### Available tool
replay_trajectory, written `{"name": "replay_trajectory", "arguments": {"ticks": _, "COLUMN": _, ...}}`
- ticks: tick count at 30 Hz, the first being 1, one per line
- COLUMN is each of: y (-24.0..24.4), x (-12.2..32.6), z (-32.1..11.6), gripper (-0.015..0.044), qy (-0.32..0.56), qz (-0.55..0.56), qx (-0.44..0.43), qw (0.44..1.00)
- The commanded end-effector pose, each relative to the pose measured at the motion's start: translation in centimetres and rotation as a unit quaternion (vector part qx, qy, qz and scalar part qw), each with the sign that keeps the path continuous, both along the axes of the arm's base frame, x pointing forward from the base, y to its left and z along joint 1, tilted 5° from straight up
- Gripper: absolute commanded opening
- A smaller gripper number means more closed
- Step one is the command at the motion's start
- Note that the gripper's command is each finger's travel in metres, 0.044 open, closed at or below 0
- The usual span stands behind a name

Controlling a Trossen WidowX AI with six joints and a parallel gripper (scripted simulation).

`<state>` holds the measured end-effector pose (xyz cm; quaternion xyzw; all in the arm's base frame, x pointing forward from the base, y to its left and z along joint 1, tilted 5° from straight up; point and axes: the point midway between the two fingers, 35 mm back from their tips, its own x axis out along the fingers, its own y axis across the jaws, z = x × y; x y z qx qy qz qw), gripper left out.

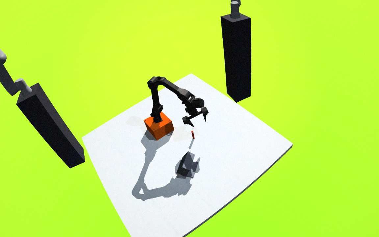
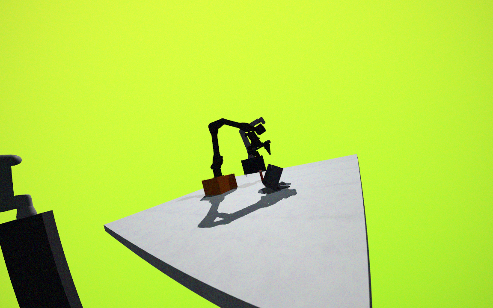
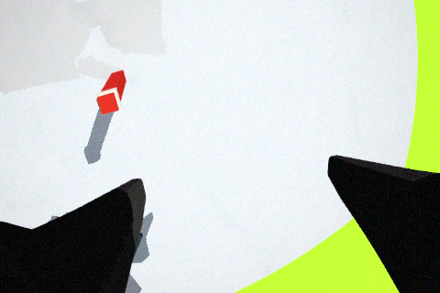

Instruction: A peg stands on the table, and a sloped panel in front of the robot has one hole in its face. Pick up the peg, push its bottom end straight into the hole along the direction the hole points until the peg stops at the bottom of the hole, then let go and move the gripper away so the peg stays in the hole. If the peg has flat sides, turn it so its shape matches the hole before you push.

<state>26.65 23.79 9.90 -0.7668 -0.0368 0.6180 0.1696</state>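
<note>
White table [image 1: 229,153] fills mid-frame; the red peg [image 1: 192,134] stands upright at centre. Just above it the gripper [image 1: 195,118] hangs wide open and empty, likely lining up its grasp.

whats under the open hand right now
Only white table shows below the open hand. The red peg stands upright off to one side, not between the fingers. The sloped panel is farther off; its hole isn't visible.

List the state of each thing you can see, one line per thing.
Tool: open, holding nothing, above the table.
Peg: upright on the table, untouched.
Sloped panel: on the table, nothing in it.
</note>
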Motion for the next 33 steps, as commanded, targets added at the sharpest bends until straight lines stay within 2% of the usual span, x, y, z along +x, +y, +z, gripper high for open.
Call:
{"name": "replay_trajectory", "arguments": {"ticks": 1, "y": -1.7, "x": -0.9, "z": -2.4, "gripper": 0.0440, "qy": 0.044, "qz": 0.020, "qx": -0.040, "qw": 0.998}}
{"name": "replay_trajectory", "arguments": {"ticks": 8, "y": -4.6, "x": -2.4, "z": -5.6, "gripper": 0.0440, "qy": 0.117, "qz": 0.051, "qx": -0.096, "qw": 0.987}}
{"name": "replay_trajectory", "arguments": {"ticks": 33, "y": -4.3, "x": -2.3, "z": -8.7, "gripper": 0.0440, "qy": 0.119, "qz": 0.052, "qx": -0.097, "qw": 0.987}}
